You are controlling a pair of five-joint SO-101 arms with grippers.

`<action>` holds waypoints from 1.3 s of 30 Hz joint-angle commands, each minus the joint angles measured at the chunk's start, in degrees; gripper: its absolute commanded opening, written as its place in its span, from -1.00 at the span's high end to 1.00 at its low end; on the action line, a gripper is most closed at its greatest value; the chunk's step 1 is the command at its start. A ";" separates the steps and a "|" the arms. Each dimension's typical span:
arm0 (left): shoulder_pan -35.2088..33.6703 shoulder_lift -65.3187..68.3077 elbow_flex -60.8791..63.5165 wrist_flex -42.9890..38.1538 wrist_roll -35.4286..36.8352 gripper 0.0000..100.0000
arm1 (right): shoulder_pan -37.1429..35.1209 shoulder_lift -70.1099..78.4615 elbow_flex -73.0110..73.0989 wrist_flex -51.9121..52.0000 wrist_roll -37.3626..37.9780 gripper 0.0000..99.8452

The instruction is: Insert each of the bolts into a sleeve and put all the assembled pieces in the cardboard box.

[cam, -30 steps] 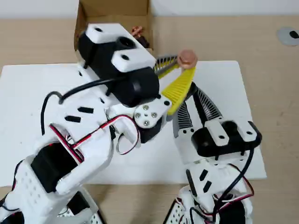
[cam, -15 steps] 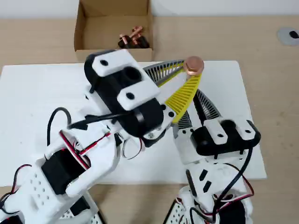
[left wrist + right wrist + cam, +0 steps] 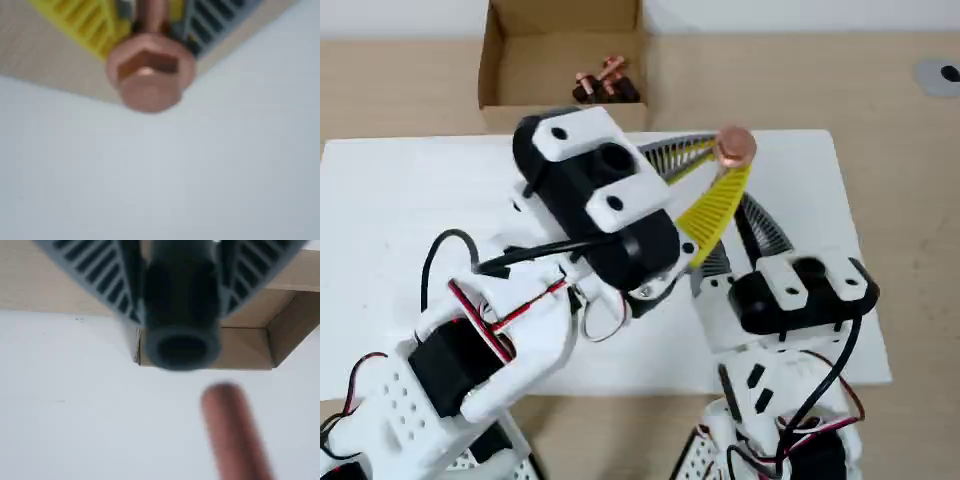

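Note:
My left gripper [image 3: 728, 158], with one yellow and one grey ribbed finger, is shut on a copper bolt [image 3: 733, 147] above the far right part of the white mat. In the left wrist view the bolt's hex head [image 3: 150, 75] faces the camera. My right gripper [image 3: 182, 270] is shut on a black sleeve [image 3: 182, 320], whose open end faces the camera. The bolt's shaft [image 3: 237, 430] hangs close to the sleeve, off its axis and outside it. In the high view the right arm's grey fingers [image 3: 762, 228] run under the yellow finger, which hides the sleeve. The cardboard box [image 3: 500, 60] holds assembled pieces [image 3: 605, 82].
A white mat [image 3: 400, 200] covers the wooden table. The cardboard box [image 3: 250, 340] stands just past the mat's far edge. The left arm's bulky body [image 3: 590, 200] spans the mat's middle. A round grey fitting [image 3: 938, 75] lies at the far right.
The left arm has swung away from the box, uncovering the pieces inside. It carried the bolt slightly right and nearer. The right arm has stayed still.

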 commanded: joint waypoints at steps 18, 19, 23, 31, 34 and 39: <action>-8.35 -9.10 2.90 2.81 1.14 0.99 | -3.74 -4.09 -3.38 0.09 -0.18 0.98; -9.41 -9.71 2.55 3.78 1.23 0.99 | -4.88 -4.09 -3.38 0.09 -0.18 0.98; -12.57 -12.79 2.81 6.33 1.23 0.99 | -8.57 -4.00 -1.63 -0.26 -0.18 0.98; -17.58 -17.45 2.90 15.91 6.86 0.99 | -9.01 -4.00 0.31 0.00 -0.18 0.98; -17.67 -18.15 2.90 18.37 9.14 0.99 | -9.01 -4.09 1.89 0.00 -0.18 0.98; -17.49 -19.74 2.90 19.25 9.67 0.99 | -9.01 -4.53 6.99 0.00 -0.26 0.98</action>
